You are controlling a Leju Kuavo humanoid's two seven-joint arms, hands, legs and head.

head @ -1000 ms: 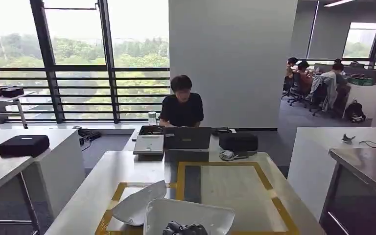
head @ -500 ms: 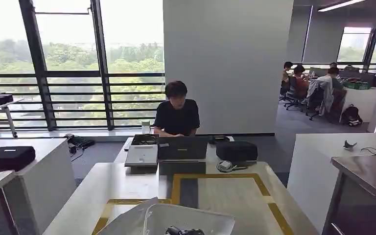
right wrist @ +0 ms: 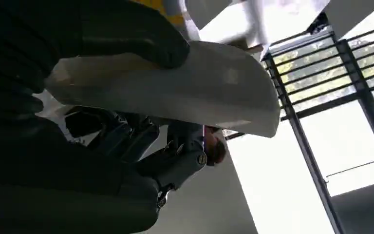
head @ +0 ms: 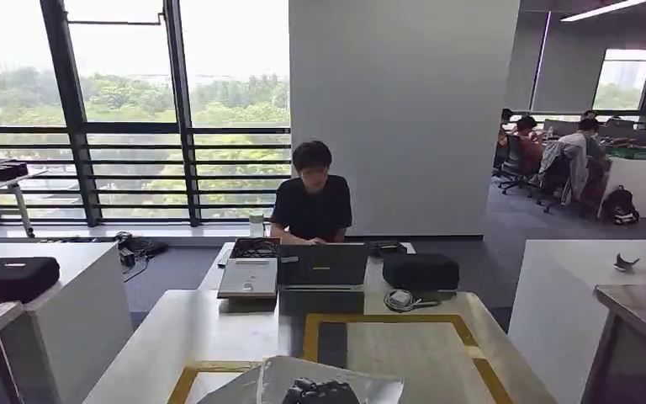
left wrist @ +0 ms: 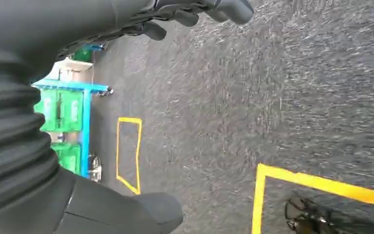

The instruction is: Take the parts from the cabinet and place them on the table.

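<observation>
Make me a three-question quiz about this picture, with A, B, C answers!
1. Where is the black laptop?
A. on the table in front of the seated person
B. on the floor
C. on the windowsill

2. What colour is the tape marking the table?
A. red
B. yellow
C. green

3. What is the right hand doing?
A. hanging with nothing in it
B. pressing the laptop
C. holding the white tray

Answers:
1. A, it sits open just before the person in black.
2. B, yellow strips frame the table top.
3. C, the right wrist view shows a thumb over the tray's rim.
</observation>
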